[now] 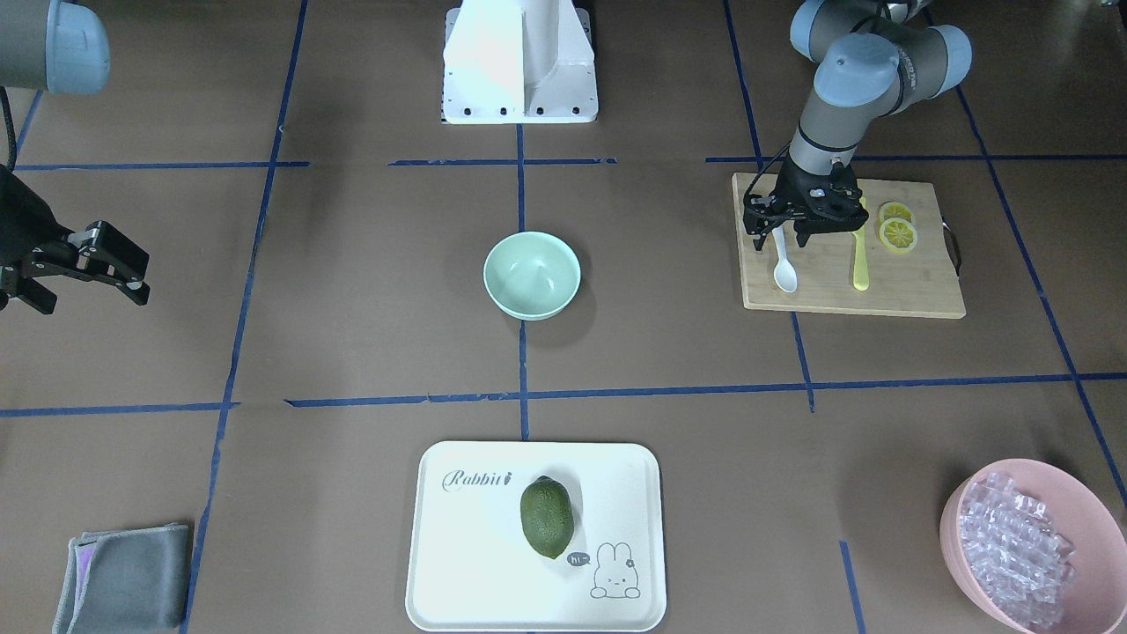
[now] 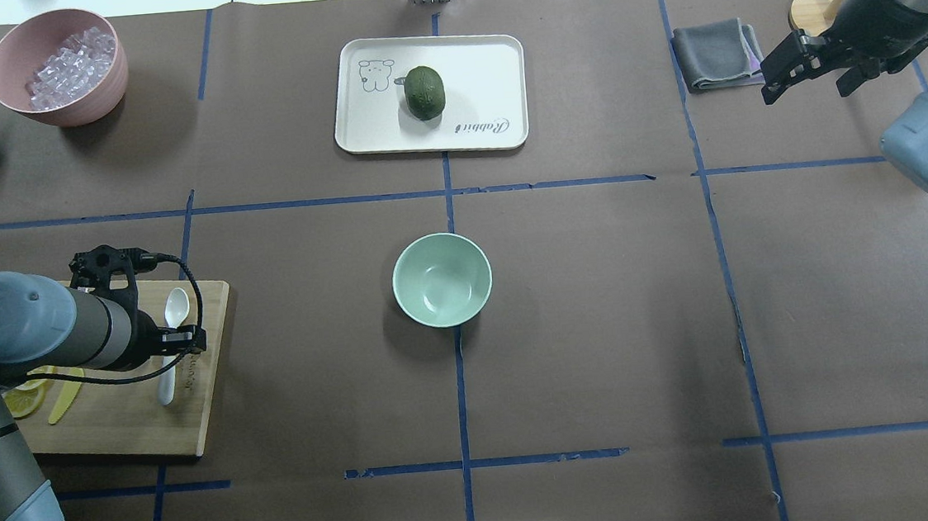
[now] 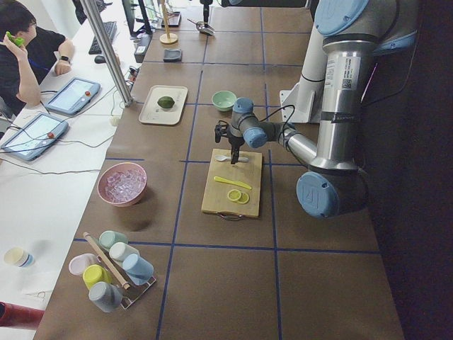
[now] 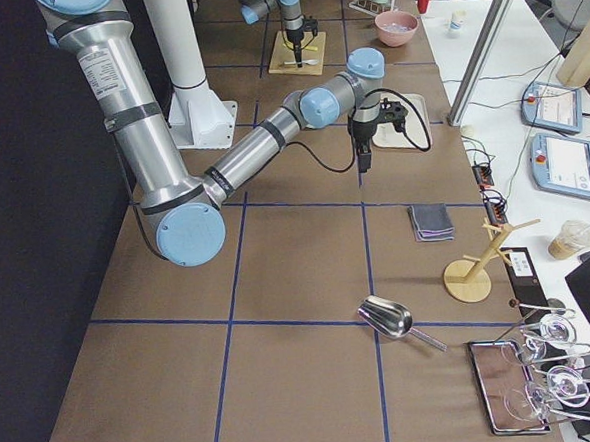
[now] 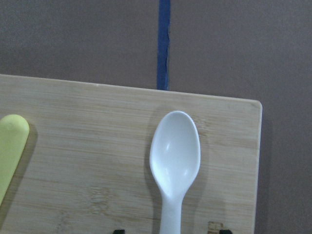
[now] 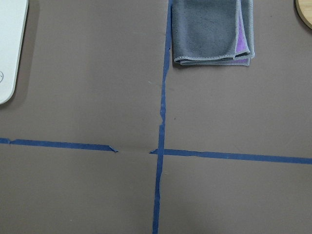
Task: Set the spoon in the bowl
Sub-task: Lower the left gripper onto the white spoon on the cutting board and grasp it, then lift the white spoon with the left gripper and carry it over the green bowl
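Observation:
The white spoon (image 1: 784, 271) lies on the wooden cutting board (image 1: 916, 295), scoop toward the table's front edge; it also shows in the left wrist view (image 5: 174, 156) and the overhead view (image 2: 175, 305). My left gripper (image 1: 779, 236) is low over the spoon's handle and open, one fingertip on each side of the handle (image 5: 171, 230), touching nothing that I can see. The mint-green bowl (image 1: 532, 275) stands empty at the table's centre (image 2: 441, 280), well apart from the board. My right gripper (image 1: 88, 295) is open and empty, held above the table far to the other side.
A yellow knife (image 1: 860, 264) and lemon slices (image 1: 898, 231) lie on the board beside the spoon. A white tray (image 1: 458, 563) holds a green avocado (image 1: 547, 517). A pink bowl of clear cubes (image 1: 1039, 546) and a folded grey cloth (image 1: 123, 577) sit at the corners.

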